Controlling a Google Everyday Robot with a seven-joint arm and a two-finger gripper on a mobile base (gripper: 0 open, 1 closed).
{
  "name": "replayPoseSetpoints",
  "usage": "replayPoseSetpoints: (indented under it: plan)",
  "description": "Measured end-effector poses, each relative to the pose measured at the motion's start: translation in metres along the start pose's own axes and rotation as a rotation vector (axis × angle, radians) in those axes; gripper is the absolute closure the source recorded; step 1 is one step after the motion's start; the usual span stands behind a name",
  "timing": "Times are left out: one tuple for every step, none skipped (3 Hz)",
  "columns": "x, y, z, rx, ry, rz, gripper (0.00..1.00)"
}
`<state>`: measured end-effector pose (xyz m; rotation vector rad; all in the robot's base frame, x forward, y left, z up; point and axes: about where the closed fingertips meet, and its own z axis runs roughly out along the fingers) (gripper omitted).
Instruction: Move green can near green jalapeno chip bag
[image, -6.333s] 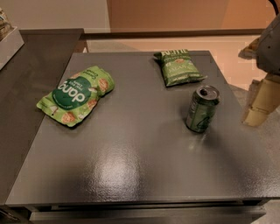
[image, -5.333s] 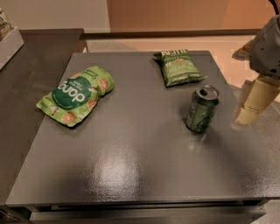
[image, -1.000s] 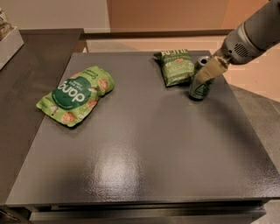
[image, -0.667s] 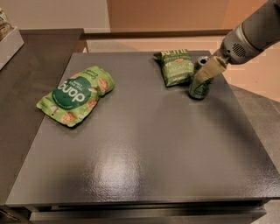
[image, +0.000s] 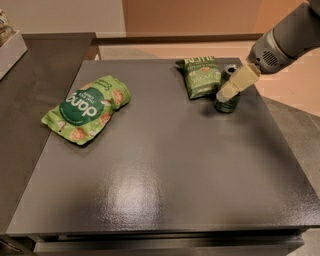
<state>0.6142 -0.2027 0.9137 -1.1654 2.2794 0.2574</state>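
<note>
At the far right of the dark table (image: 165, 175), my gripper (image: 229, 91) sat right at the green can (image: 228, 104). Its pale end lay across the front of the can's upper half, and my grey arm (image: 285, 37) reached in from the upper right corner. I was not clamped on the can; my gripper was open. The can stood upright on the tabletop, just beside the right edge of the green jalapeno chip bag (image: 201, 76), which lay flat near the table's far edge; I could not make out whether the two touched. Well apart, toward the left side, a bright-green pouch (image: 86, 109) with a dark round logo lay flat at an angle.
</note>
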Motion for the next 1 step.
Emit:
replayPoseSetpoints:
  plan:
    - [0.0000,0.0000,0.0001,0.000,0.000,0.000,0.00]
